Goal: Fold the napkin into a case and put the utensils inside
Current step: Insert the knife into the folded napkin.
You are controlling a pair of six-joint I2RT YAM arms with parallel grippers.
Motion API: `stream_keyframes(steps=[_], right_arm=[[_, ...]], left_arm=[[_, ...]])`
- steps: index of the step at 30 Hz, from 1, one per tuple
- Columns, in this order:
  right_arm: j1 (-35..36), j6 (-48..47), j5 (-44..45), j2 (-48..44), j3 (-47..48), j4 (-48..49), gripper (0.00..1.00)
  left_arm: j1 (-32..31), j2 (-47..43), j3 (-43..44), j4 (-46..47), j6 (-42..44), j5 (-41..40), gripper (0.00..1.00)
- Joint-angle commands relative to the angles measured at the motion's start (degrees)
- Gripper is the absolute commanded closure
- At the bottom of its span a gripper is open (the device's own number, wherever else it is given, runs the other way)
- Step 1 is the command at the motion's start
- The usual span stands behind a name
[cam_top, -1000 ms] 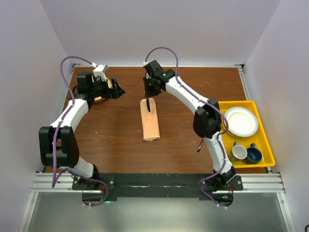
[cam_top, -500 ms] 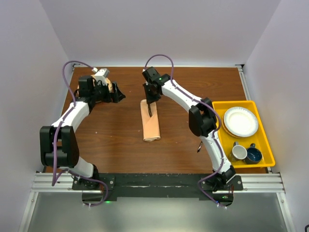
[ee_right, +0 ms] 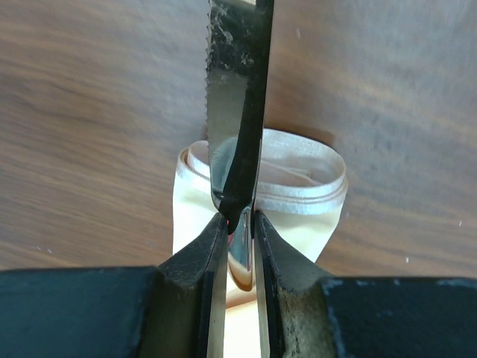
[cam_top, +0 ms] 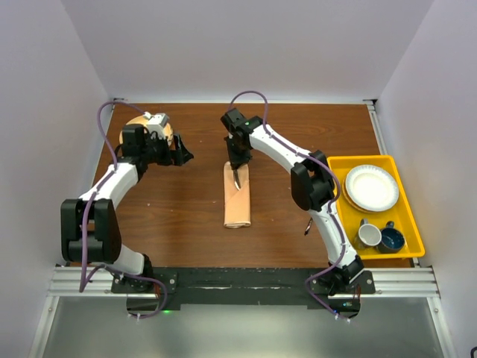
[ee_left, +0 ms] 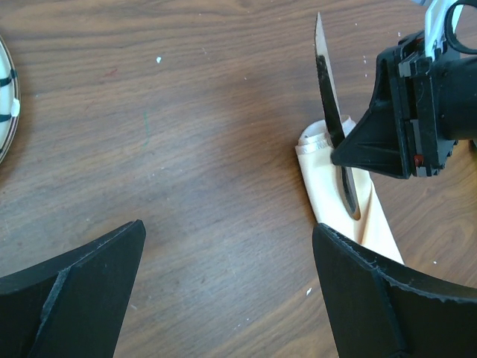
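Note:
The napkin is folded into a narrow peach-orange case (cam_top: 238, 200) lying lengthwise mid-table; its open looped far end shows in the right wrist view (ee_right: 302, 186) and the left wrist view (ee_left: 322, 179). My right gripper (cam_top: 236, 162) (ee_right: 240, 221) is shut on a dark knife (ee_right: 237, 89) (ee_left: 326, 97), held steeply with the blade tip away and the rounded handle end low over the case's far end. I cannot tell whether the handle is inside the pocket. My left gripper (cam_top: 182, 152) (ee_left: 227, 233) is open and empty over bare wood left of the case. Another utensil is partly in view right of the case.
A round wooden plate (cam_top: 139, 121) sits at the far left behind the left wrist; its rim shows in the left wrist view (ee_left: 4, 97). A yellow tray (cam_top: 408, 212) at the right edge holds a white plate (cam_top: 372, 187) and two cups (cam_top: 380, 236).
My right gripper came nearer and lower with the knife, and the case slid a little toward the near side. My left gripper drew back slightly, uncovering the wooden plate.

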Motion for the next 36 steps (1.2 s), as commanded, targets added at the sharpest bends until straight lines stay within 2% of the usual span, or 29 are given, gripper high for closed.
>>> stream_keyframes(steps=[1,4,7,8,11,15,22,33,36], right_arm=[[0.3,2.1,-1.3,-4.3,0.1,-3.9,1.0],[0.3,2.6,-1.3,-5.4,-1.6,-4.4,1.0],[0.4,2.9,-1.3,-6.1,-2.9,-4.2,1.0],[0.3,3.1,-1.3,-6.2,-3.1,-4.1,1.0],[0.3,2.8,-0.8,-6.1,-3.1,-3.8,1.0],[0.2,2.7,-0.4,-5.9,-3.6,-3.8,1.0],[-0.1,2.7,0.1,-6.0,-5.4,-3.7,1.0],[-0.6,2.5,-0.4,-6.0,-5.7,-3.8,1.0],[-0.5,2.2,-0.8,-5.8,-5.2,-3.7,1.0]], left_arm=[[0.4,-3.0,-1.8,4.7,0.0,0.1,0.0],[0.4,-2.8,-3.4,7.9,-1.6,2.2,0.02],[0.2,0.0,-3.7,11.2,-4.3,6.5,0.18],[0.1,2.0,-3.7,12.6,-5.6,7.4,0.27],[-2.1,7.2,-3.3,18.1,-10.9,10.6,0.39],[-5.9,14.9,-1.0,24.2,-18.9,12.7,0.4],[-11.5,25.8,1.5,33.9,-27.2,12.9,0.42],[-15.8,30.7,0.4,38.4,-31.8,13.5,0.47],[-16.5,32.0,0.4,39.1,-33.0,13.3,0.51]])
